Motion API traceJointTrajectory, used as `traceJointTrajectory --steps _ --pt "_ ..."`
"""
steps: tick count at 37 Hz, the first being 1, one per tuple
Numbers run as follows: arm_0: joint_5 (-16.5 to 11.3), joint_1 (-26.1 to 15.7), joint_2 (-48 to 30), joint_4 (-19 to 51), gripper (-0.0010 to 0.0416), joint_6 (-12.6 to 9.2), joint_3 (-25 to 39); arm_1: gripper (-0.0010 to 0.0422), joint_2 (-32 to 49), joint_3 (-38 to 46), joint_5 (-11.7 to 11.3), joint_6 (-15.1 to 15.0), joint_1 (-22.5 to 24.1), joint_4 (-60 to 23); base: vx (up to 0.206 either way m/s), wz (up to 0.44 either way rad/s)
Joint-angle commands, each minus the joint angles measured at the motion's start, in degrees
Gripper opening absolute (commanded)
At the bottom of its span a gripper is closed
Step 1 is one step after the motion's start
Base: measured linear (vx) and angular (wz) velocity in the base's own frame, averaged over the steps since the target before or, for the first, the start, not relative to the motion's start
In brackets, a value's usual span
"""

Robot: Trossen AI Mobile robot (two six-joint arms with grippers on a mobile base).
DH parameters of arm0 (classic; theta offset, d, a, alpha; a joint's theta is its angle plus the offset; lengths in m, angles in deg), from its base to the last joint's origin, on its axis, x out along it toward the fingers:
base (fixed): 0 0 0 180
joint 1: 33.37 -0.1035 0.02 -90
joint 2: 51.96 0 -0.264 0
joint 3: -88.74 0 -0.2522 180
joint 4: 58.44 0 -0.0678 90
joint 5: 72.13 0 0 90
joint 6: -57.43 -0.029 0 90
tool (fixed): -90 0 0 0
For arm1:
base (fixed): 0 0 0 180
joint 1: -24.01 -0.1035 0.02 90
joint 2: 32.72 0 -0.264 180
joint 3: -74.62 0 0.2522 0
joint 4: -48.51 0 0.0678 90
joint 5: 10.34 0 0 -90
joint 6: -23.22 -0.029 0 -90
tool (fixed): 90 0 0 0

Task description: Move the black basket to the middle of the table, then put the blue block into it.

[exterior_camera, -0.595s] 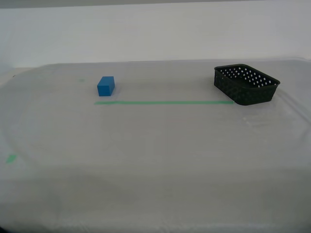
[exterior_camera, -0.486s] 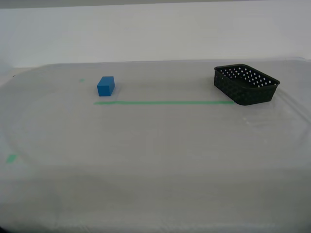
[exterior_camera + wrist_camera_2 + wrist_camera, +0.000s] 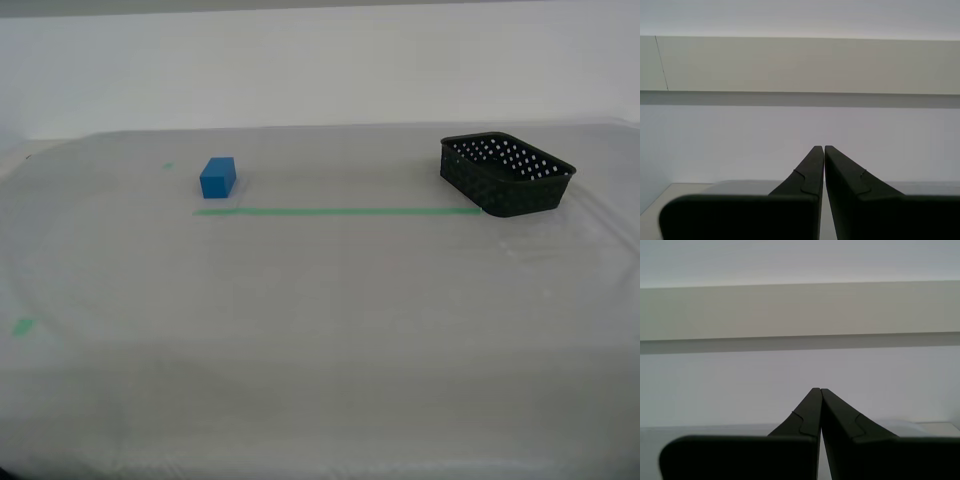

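The black basket (image 3: 507, 174) stands on the table (image 3: 320, 300) at the exterior view's far right, touching the end of a green tape line. The blue block (image 3: 217, 177) sits at the far left, just behind the tape's other end. Neither arm shows in the exterior view. My first gripper (image 3: 818, 390) is shut and empty, pointing at a white wall. My second gripper (image 3: 820, 148) is also shut and empty, facing the same wall. Neither wrist view shows the basket or the block.
A thin green tape line (image 3: 338, 211) runs across the table between block and basket. Small green marks lie at the near left (image 3: 22, 325) and far left (image 3: 167, 166). A white wall stands behind the table.
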Motion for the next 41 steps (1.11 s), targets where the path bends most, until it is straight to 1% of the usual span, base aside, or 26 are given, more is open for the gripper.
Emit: traceJointTrajectory --steps 1,18,23,28,35,41 --pt "-0.1 0.0 0.0 -0.2 0.0 0.0 0.0 0.0 0.0 0.1 0.0 -0.1 0.0 0.3 0.0 0.0" --pt "-0.1 0.0 0.0 0.1 0.0 0.0 0.0 0.0 0.0 0.1 0.0 -0.1 0.0 0.3 0.0 0.0" --pt "0.0 0.0 0.0 2.1 -0.0001 -0.1 0.0 0.0 0.0 0.1 0.0 -0.1 0.0 0.2 0.0 0.0" --pt "0.0 0.0 0.0 10.4 -0.0001 -0.1 2.2 0.0 0.0 0.1 0.0 -0.1 0.0 0.3 0.0 0.0" --pt "0.0 0.0 0.0 18.3 -0.0001 -0.3 5.5 0.0 0.0 0.1 0.0 -0.1 0.0 0.2 0.0 0.0" --pt "0.0 0.0 0.0 29.2 -0.0001 -0.3 9.5 0.0 0.0 0.1 0.0 -0.1 0.0 0.2 0.0 0.0"
